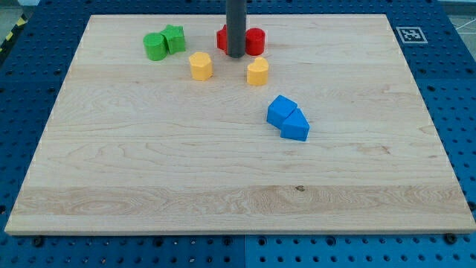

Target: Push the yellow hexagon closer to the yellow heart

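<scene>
My tip (235, 55) has no fingers to open or close; it is a bare rod end resting on the board near the middle of the top edge, holding nothing. It stands between two red blocks (255, 41), whose shapes I cannot fully make out because the rod covers part of them. Just below my tip, toward the bottom edge, sit the yellow hexagon (201, 65) on the left and the yellow heart (257, 71) on the right, near each other but clearly apart.

The hexagon looks small, rigid and light, so I judge it will slide easily on the smooth wooden board (223, 186) and may spin if struck off-centre. I cannot grasp it; the place to press is its left face, squarely, driving it toward the right edge.

Farther out, two green blocks (164, 42) touch each other near the top-left corner, and two blue blocks (288, 117) touch right of centre. No containers are present.
</scene>
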Available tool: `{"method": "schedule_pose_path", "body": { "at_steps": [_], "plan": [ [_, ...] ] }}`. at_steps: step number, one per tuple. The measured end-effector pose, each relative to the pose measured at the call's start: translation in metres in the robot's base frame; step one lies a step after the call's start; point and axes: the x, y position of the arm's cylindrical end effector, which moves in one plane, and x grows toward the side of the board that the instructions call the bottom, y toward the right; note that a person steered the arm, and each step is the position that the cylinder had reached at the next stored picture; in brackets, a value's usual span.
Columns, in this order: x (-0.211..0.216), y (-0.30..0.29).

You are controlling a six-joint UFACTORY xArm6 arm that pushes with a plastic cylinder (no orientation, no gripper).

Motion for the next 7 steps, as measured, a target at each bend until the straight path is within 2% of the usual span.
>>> {"method": "schedule_pose_path", "body": {
  "at_steps": [1, 3, 6, 7],
  "plan": [
    [0.029, -0.029],
    [0.024, -0.068],
    [0.064, -0.107],
    [0.063, -0.113]
  ]
}}
